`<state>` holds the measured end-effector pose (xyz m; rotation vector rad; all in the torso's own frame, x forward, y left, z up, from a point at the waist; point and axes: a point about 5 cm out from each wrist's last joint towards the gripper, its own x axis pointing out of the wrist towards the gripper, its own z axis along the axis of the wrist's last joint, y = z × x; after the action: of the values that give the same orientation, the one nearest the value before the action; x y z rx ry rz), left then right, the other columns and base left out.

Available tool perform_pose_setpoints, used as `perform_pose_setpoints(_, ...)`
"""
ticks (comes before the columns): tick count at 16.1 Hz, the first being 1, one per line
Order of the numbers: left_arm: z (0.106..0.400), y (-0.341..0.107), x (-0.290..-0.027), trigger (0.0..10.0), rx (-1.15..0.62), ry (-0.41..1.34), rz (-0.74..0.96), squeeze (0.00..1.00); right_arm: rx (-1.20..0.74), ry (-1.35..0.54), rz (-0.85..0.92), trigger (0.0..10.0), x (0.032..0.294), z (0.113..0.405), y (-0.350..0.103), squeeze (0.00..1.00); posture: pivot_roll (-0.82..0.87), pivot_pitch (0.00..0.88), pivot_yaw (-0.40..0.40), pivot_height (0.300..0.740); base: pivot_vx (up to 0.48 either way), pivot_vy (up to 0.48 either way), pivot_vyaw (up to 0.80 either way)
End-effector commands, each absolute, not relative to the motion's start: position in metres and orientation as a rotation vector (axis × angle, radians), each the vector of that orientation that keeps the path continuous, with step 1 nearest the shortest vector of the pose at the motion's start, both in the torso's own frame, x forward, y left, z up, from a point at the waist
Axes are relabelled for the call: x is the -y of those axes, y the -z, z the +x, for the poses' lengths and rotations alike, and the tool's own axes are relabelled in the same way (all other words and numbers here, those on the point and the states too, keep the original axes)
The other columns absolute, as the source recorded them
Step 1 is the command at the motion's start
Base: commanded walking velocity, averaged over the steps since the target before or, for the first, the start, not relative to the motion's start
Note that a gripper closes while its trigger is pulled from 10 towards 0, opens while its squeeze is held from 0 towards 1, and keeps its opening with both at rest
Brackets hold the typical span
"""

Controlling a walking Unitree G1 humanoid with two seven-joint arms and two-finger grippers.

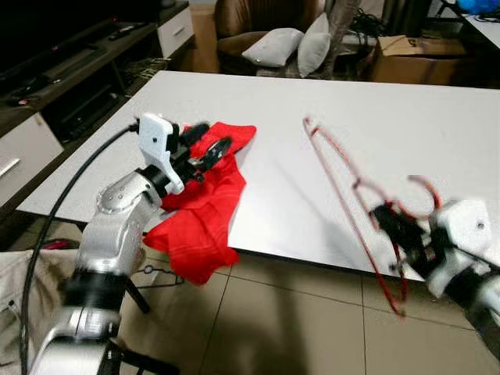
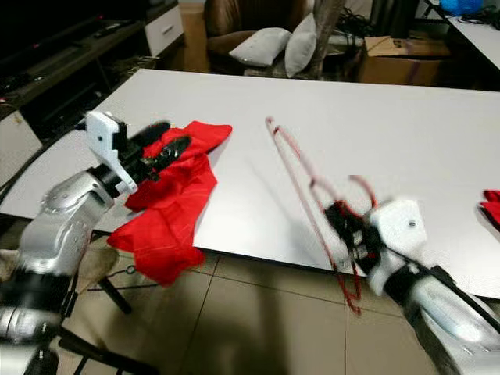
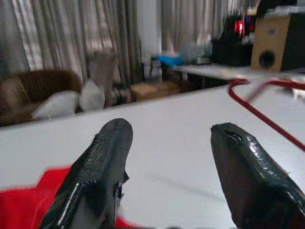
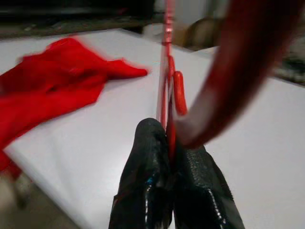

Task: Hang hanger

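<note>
1. Up close, the right wrist view shows the right claw (image 4: 170,157) pinching the red hanger (image 1: 344,183), which slants across the white counter (image 1: 375,117).
2. Left claw (image 1: 209,147) hovers spread over the red cloth (image 1: 207,203) at the counter's edge.

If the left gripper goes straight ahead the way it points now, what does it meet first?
Probably nothing soon: the left gripper, fingers open above the red cloth, faces bare white table. The red hanger lies off to one side.
</note>
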<state>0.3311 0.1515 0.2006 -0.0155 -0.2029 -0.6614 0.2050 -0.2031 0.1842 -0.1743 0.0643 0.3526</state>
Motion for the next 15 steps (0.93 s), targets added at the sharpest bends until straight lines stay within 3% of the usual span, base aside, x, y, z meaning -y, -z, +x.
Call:
perform_pose_setpoints(1, 0.327, -0.205, -0.149, 10.0, 0.211, 0.633, -0.005, 0.00, -0.074, -0.278, -0.163, 10.0, 0.203, 0.211, -0.180, 0.00, -0.08, 0.000, 0.079, 0.740, 0.000, 0.480, 0.00)
perform_pose_setpoints(6, 0.313, -0.190, -0.160, 10.0, 0.112, 0.495, 0.039, 0.00, -0.040, -0.206, -0.056, 10.0, 0.180, 0.217, -0.174, 0.00, -0.07, 0.000, 0.084, 0.740, 0.000, 0.480, -0.76)
perform_pose_setpoints(7, 0.317, -0.190, -0.167, 10.0, 0.113, 0.405, 0.165, 0.00, -0.041, -0.191, -0.046, 10.0, 0.178, 0.218, -0.172, 0.00, -0.07, 0.000, 0.085, 0.740, 0.000, -0.480, -0.78)
perform_pose_setpoints(8, 0.320, -0.190, -0.169, 10.0, 0.109, 0.367, 0.181, 0.00, -0.040, -0.178, -0.040, 10.0, 0.178, 0.217, -0.171, 0.00, -0.07, 0.000, 0.085, 0.740, 0.000, -0.480, 0.00)
perform_pose_setpoints(11, 0.323, -0.187, -0.164, 10.0, 0.075, 0.362, 0.083, 0.00, -0.030, -0.152, -0.060, 10.0, 0.187, 0.216, -0.173, 0.00, -0.08, 0.000, 0.092, 0.740, 0.000, -0.256, 0.00)
perform_pose_setpoints(14, 0.343, -0.174, -0.163, 10.0, -0.032, 0.321, 0.159, 0.00, -0.076, -0.213, -0.162, 10.0, 0.202, 0.216, -0.174, 0.00, -0.08, 0.000, 0.081, 0.740, 0.000, 0.000, 0.00)
perform_pose_setpoints(15, 0.347, -0.168, -0.160, 10.0, -0.086, 0.376, 0.140, 1.00, -0.097, -0.243, -0.201, 10.0, 0.205, 0.215, -0.173, 0.00, -0.08, 0.000, 0.081, 0.740, 0.000, 0.000, 0.00)
